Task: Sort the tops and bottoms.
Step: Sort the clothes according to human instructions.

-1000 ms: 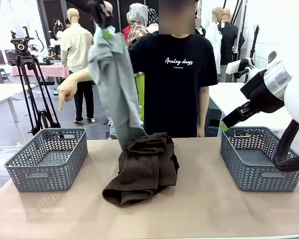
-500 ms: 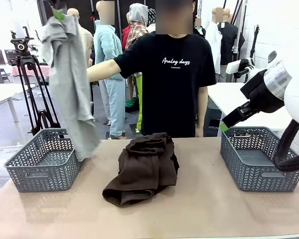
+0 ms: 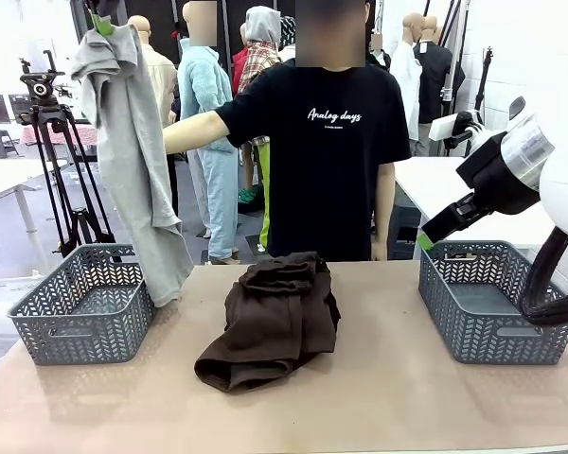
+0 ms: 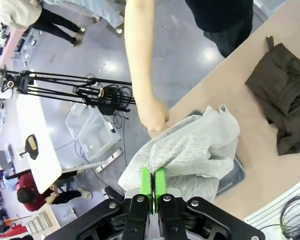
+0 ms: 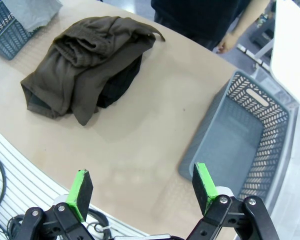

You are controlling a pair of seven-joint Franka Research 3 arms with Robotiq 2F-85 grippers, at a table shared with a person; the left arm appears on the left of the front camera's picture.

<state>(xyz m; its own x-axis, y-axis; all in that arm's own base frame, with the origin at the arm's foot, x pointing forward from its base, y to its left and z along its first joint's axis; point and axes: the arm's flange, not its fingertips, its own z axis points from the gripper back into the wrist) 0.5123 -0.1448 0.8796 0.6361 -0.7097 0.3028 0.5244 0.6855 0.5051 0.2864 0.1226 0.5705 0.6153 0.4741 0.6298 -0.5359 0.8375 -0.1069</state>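
- The left gripper [image 4: 153, 170] is high up and to the left of the dark brown trousers [image 3: 275, 322], its green pads pressed together on a fold of the light grey garment [image 3: 133, 161].
- The grey garment hangs long and loose from that pinch. It is well clear of the trousers and touches them nowhere.
- Its lower end drops onto the left basket [image 3: 85, 303], which stands on the counter [image 3: 388, 397] to the left of the trousers. In the right wrist view grey cloth hangs at that basket's edge.
- The trousers lie crumpled in a heap at the middle of the counter. A black garment [image 5: 117, 82] shows from beneath them on the side facing the right basket.
- The right basket [image 3: 492, 303] stands to the right of the trousers, well apart from them, with nothing in it.
- The right gripper [image 5: 140, 182] hangs in the air to the right of the trousers, above the right basket's near-left corner. Its fingers are spread wide and hold nothing.
- A person in a black T-shirt stands behind the trousers at the far edge of the counter.
- The person's hand [image 4: 155, 117] reaches out to the left of the trousers and meets the edge of the grey garment. Whether it grips the cloth cannot be told.
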